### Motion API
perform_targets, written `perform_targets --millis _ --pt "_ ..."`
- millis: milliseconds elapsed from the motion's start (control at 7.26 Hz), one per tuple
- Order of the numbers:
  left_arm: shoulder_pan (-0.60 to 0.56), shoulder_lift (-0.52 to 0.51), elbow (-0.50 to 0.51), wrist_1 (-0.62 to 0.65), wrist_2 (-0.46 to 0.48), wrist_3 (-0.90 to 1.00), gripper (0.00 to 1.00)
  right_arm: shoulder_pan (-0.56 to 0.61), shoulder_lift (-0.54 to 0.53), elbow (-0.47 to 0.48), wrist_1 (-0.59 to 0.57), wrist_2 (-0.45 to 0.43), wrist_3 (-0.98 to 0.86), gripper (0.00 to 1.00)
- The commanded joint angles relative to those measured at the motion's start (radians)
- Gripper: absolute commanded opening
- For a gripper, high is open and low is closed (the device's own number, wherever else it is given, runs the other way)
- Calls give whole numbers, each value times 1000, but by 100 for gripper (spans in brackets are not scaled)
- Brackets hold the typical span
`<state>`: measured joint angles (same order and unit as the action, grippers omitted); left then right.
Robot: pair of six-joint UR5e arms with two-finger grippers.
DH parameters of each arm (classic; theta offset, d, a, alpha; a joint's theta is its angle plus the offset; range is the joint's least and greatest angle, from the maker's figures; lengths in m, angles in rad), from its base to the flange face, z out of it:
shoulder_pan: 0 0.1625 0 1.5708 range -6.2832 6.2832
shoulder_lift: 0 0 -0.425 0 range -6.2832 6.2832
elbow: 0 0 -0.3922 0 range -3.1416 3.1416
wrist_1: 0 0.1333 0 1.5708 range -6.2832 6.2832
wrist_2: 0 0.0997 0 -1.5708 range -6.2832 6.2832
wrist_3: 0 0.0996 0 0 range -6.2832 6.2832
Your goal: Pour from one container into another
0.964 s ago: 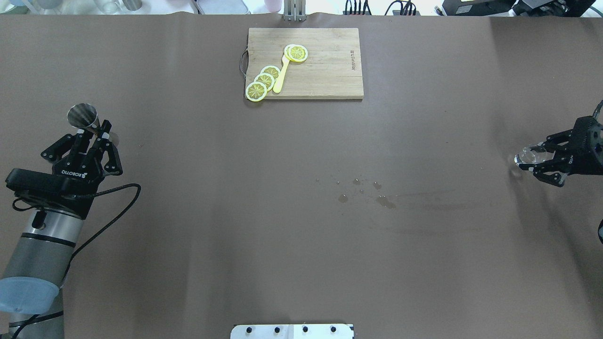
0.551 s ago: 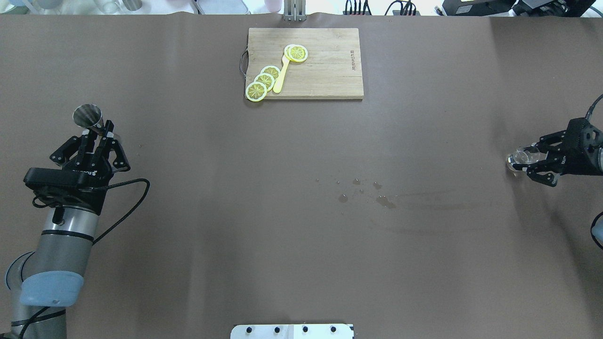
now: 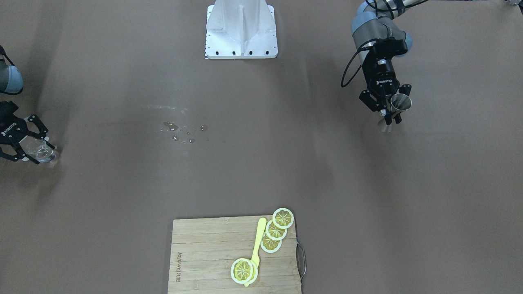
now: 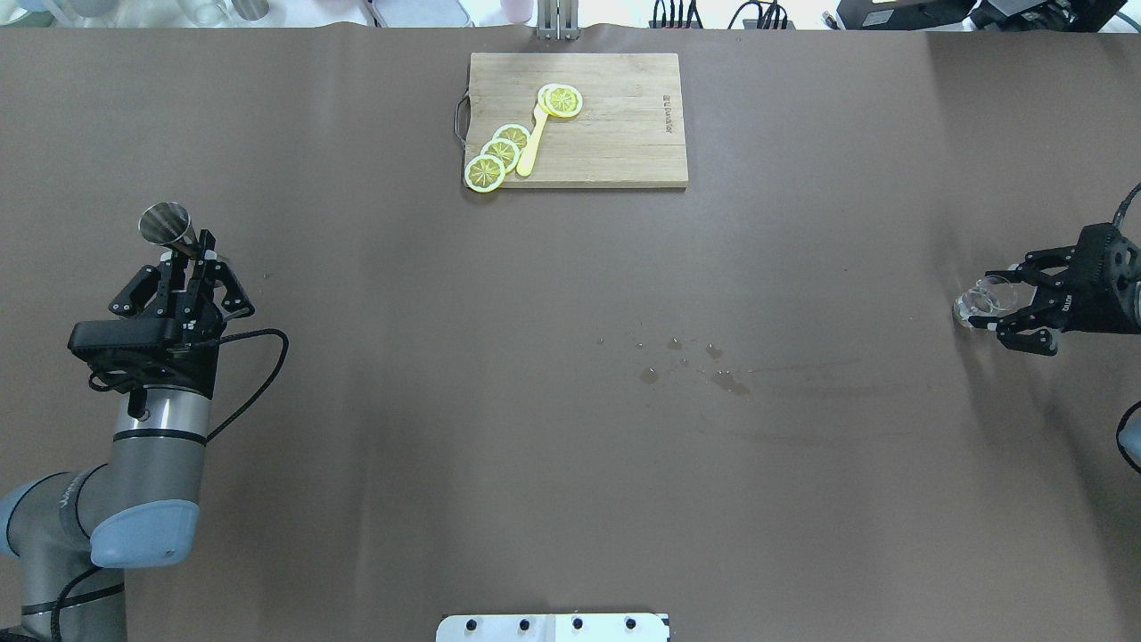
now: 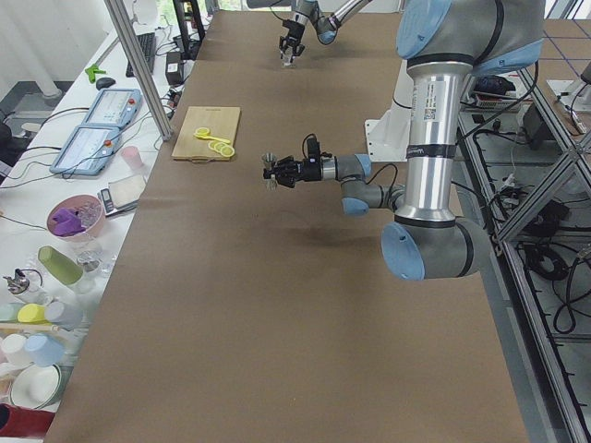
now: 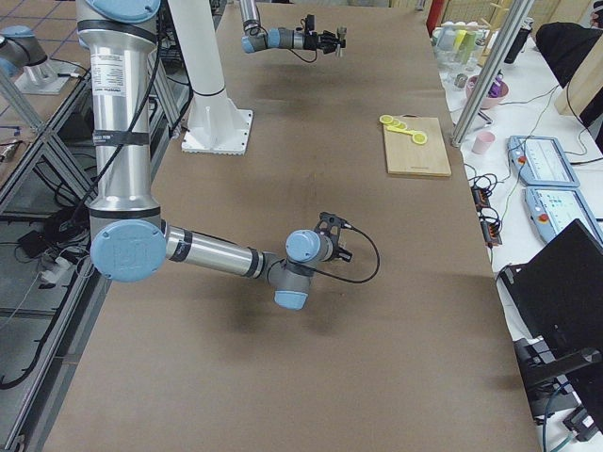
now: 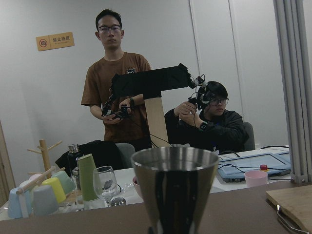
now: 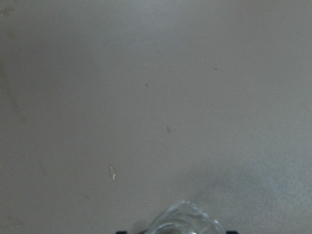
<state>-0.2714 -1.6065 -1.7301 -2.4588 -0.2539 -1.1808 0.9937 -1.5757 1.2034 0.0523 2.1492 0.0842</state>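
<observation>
The steel jigger [image 4: 168, 223] stands upright in my left gripper [image 4: 191, 256], which is shut on its narrow waist at the table's left side, a little above the surface. It shows again as the jigger [image 3: 400, 102] in the left gripper [image 3: 388, 113], and its cone [image 7: 175, 187] fills the left wrist view. At the far right, my right gripper [image 4: 997, 308] is opening around the clear glass cup [image 4: 978, 301], low over the table. In the front-facing view the cup [image 3: 41, 152] sits between the right gripper's fingers [image 3: 29, 152]. Only its rim [image 8: 187, 222] shows in the right wrist view.
A wooden cutting board [image 4: 624, 134] with lemon slices [image 4: 499, 153] and a yellow utensil lies at the far middle. Small wet spots [image 4: 691, 361] mark the brown table right of centre. The robot's white base plate [image 4: 553, 627] is at the near edge. Two operators [image 7: 117, 97] are beyond the table.
My left arm came down slightly with the jigger. My right gripper carried the glass cup a little leftward, and the cup looks lower.
</observation>
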Motion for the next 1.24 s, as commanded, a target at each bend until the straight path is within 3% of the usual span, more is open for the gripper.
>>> perform_targets --millis 0,275,413,689,826,964,1102 --pt "-6 2 6 210 21 -246 0 -1 0 -5 8 0 22 100" --pt "-17 2 6 424 24 -466 0 3 -15 4 9 29 23 100" --pt "-37 2 7 489 21 -526 0 34 -21 11 6 93 23 100" --pt "-89 2 36 528 -17 -569 0 126 -68 13 -24 182 23 100" --pt "-101 3 58 529 -36 -603 0 184 -72 39 -128 219 23 100" --pt "-107 4 81 529 -48 -653 0 260 -78 97 -323 330 47 100" --pt "-123 13 87 531 -98 -692 0 287 -145 248 -539 356 99 100"
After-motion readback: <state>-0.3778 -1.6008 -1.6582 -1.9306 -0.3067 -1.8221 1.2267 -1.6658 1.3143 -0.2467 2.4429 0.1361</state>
